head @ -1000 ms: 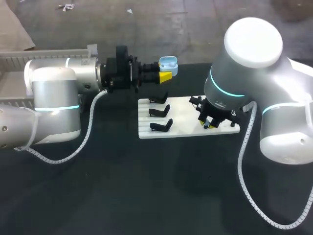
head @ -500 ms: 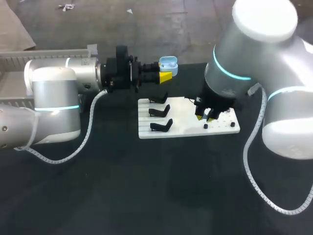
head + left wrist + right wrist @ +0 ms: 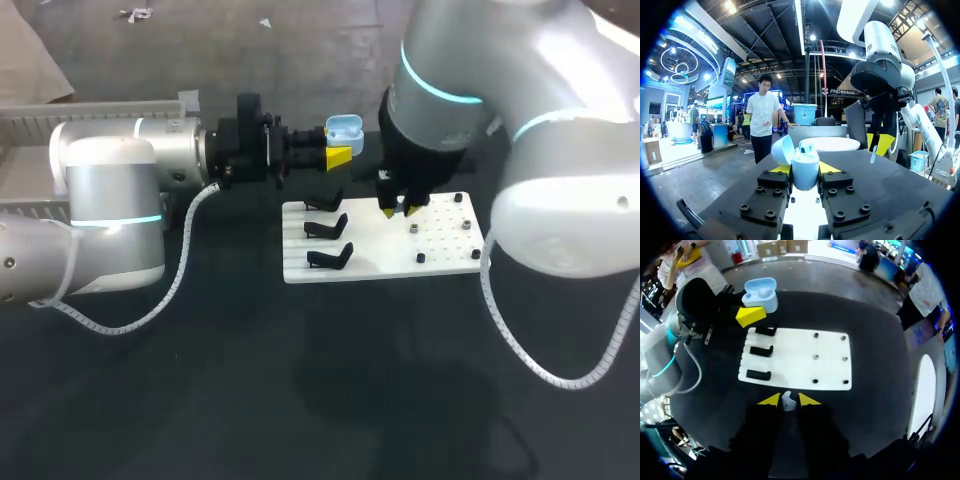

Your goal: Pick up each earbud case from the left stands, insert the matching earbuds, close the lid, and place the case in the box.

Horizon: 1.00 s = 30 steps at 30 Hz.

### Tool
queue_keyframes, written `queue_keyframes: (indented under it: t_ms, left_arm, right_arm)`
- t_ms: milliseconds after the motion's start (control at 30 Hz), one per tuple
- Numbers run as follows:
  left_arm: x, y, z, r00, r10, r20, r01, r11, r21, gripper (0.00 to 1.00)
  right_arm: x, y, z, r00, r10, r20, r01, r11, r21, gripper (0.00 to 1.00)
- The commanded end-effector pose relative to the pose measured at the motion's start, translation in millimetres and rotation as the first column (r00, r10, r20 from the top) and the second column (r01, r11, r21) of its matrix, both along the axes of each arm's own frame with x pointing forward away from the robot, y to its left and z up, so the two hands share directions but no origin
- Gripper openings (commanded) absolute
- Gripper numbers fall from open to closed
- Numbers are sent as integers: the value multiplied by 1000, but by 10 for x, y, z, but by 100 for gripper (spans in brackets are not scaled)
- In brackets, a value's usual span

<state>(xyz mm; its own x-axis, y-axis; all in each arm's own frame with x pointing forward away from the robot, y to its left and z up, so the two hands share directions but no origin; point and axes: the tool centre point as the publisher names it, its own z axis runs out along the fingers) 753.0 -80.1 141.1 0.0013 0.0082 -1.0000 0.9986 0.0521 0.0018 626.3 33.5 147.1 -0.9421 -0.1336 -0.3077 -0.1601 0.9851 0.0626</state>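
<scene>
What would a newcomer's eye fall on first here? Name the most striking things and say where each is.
The pale blue earbud case, lid open, is clamped in the left end effector just past the white board's far edge. The right end effector hangs over the board, pinching a small white earbud. The three black stands on the board are empty.

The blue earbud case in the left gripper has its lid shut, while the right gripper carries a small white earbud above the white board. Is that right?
Not quite. The lid is open, tipped back from the blue earbud case in the left gripper, as the left wrist view shows. The rest holds: the right gripper carries a small white earbud above the white board.
</scene>
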Motion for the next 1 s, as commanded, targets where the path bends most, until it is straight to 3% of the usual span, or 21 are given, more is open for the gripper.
queue_keyframes:
  t_ms: [33,567,1000]
  left_arm:
    - [-6,-2,-6,1000,3,4,-3,1000,-3,0]
    - [-6,-2,-6,1000,3,4,-3,1000,-3,0]
    - [-6,-2,-6,1000,3,4,-3,1000,-3,0]
  right_arm:
    - [120,120,74,999,38,-33,-39,999,-35,0]
    - [328,369,435,980,194,-36,-196,978,-71,0]
    - [411,459,526,967,248,-49,-252,961,-110,0]
